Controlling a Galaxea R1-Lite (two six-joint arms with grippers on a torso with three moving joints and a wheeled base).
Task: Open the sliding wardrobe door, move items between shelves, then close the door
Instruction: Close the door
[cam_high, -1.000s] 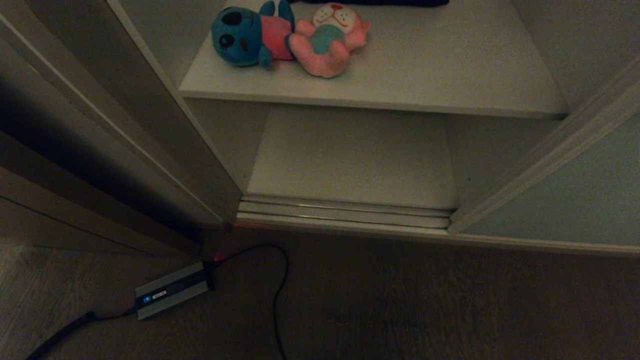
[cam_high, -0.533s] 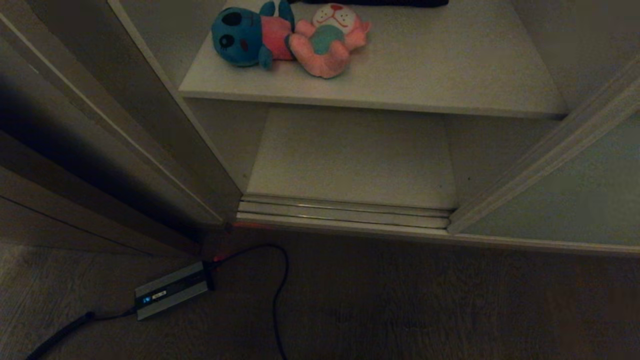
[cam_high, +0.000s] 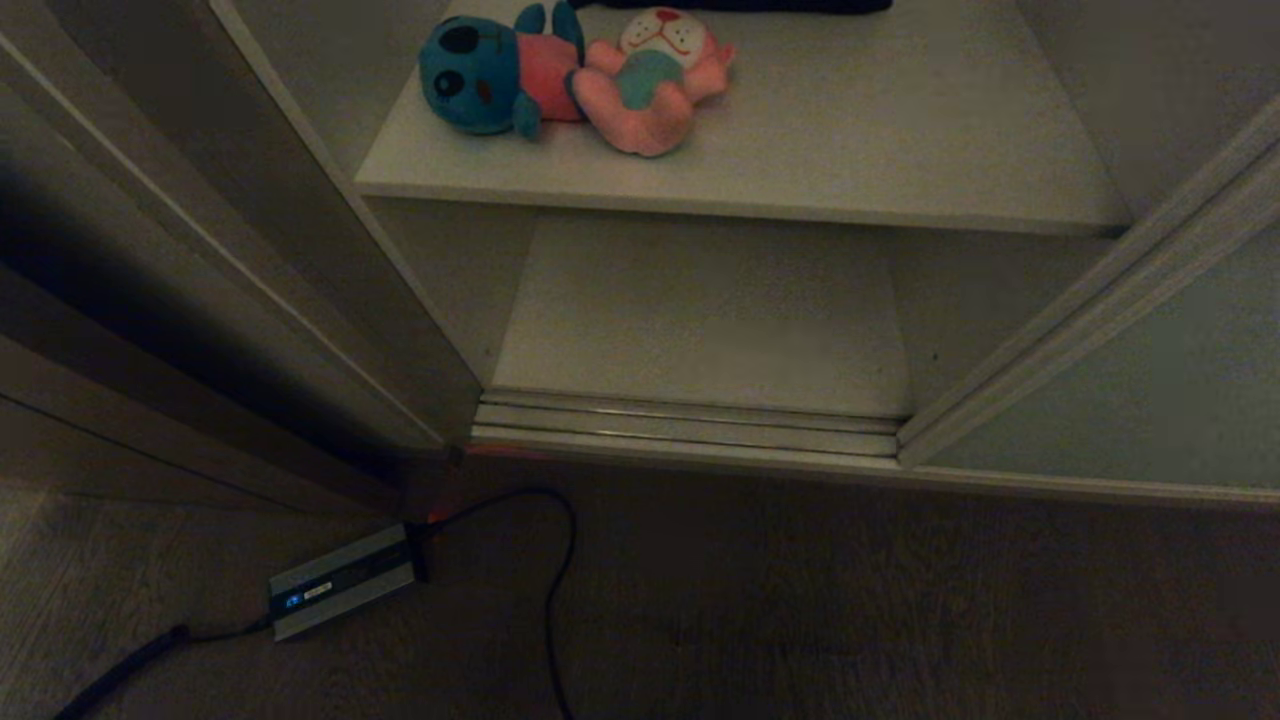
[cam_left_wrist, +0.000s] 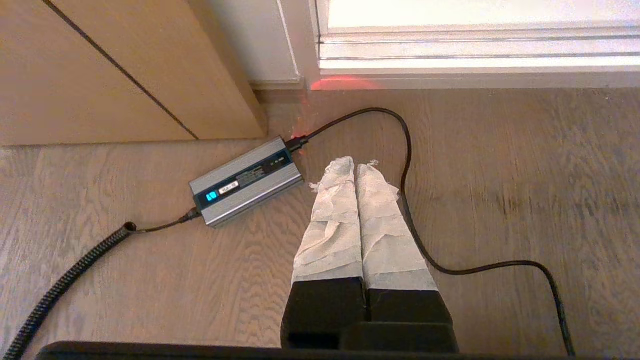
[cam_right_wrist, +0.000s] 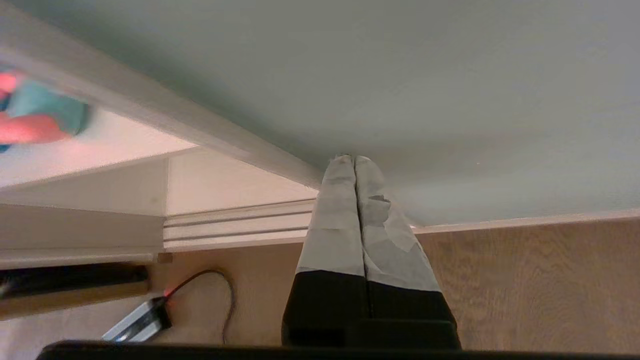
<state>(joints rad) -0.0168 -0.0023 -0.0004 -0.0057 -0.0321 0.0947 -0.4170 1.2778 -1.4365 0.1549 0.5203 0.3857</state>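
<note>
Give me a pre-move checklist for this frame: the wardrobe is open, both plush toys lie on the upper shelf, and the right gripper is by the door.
1. Sliding wardrobe door slid aside, opening clear: ok.
2. Blue plush toy and pink plush toy on the upper shelf, touching each other: ok.
3. Lower shelf free to receive them: ok.
4. Right gripper open for a grasp: not ok, shut, tips near the door panel.
5. Right gripper touching the door: cannot tell.
6. Left gripper out of the way: ok, shut, above the floor near the charger.

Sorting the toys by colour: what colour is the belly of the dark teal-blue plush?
The teal-blue plush has a pinkish-red belly, clearest in the head view.
</note>
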